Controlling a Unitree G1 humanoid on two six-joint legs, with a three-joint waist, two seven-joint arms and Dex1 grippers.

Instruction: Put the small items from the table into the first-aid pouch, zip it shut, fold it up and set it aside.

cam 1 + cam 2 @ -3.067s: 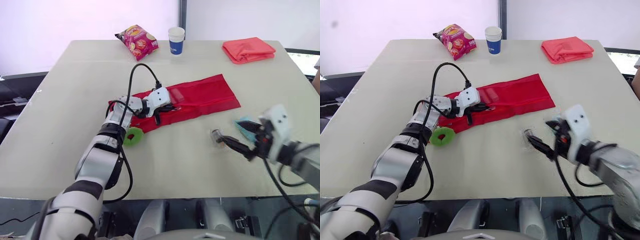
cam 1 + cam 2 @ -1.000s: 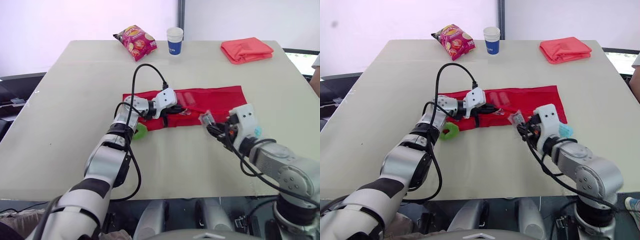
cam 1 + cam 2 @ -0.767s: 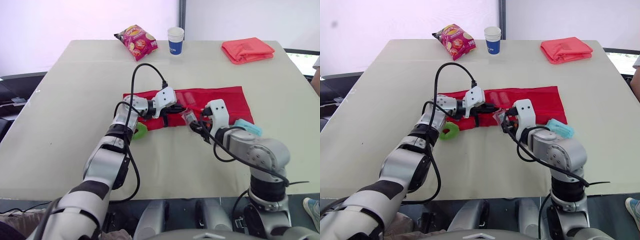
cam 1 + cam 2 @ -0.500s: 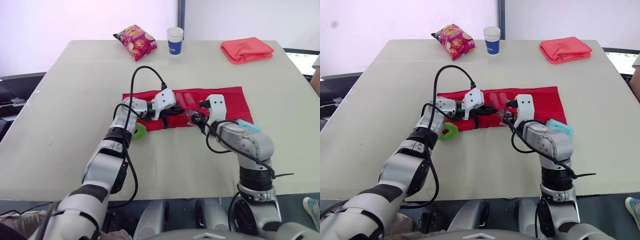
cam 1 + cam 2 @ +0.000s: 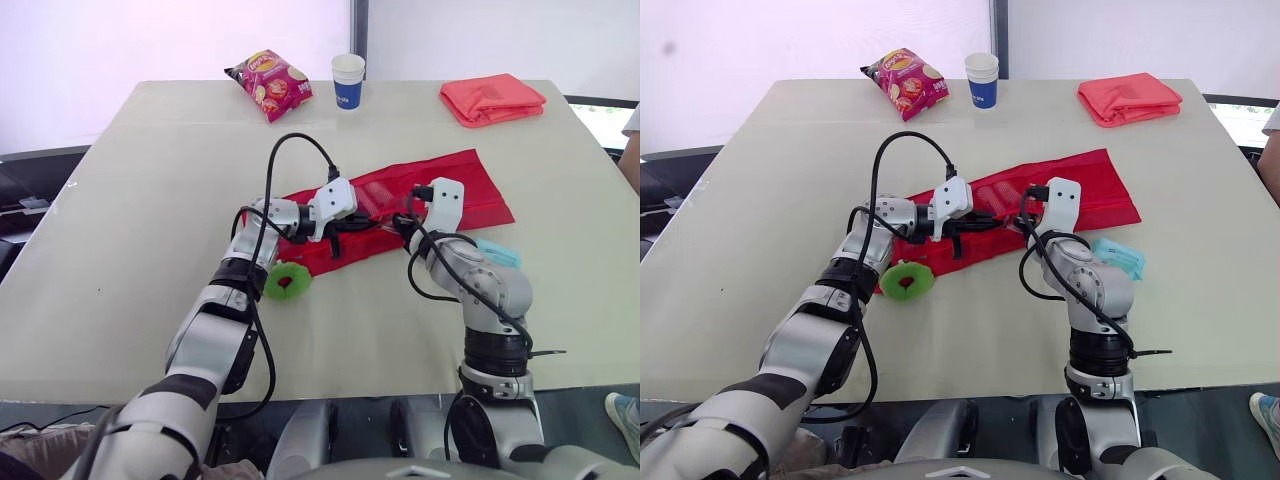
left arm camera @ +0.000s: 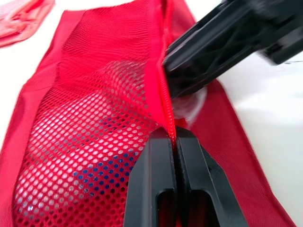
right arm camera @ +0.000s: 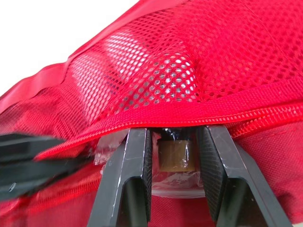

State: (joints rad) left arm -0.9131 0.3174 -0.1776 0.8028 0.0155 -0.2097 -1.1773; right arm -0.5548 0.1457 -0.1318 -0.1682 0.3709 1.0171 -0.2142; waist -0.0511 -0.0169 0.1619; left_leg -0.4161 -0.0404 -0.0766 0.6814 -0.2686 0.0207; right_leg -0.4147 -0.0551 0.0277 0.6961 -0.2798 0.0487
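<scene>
Left end effector (image 6: 174, 136) pinches one pouch (image 5: 470, 186); right end effector (image 7: 173, 135) holds one packet (image 7: 176, 156).

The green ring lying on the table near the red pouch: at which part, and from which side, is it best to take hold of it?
Take the green ring across its band from above, probably with one tool finger in the middle opening and one outside. It seems to lie nearly flat on the table, so its sides sit low, and the red pouch is close behind it.
</scene>
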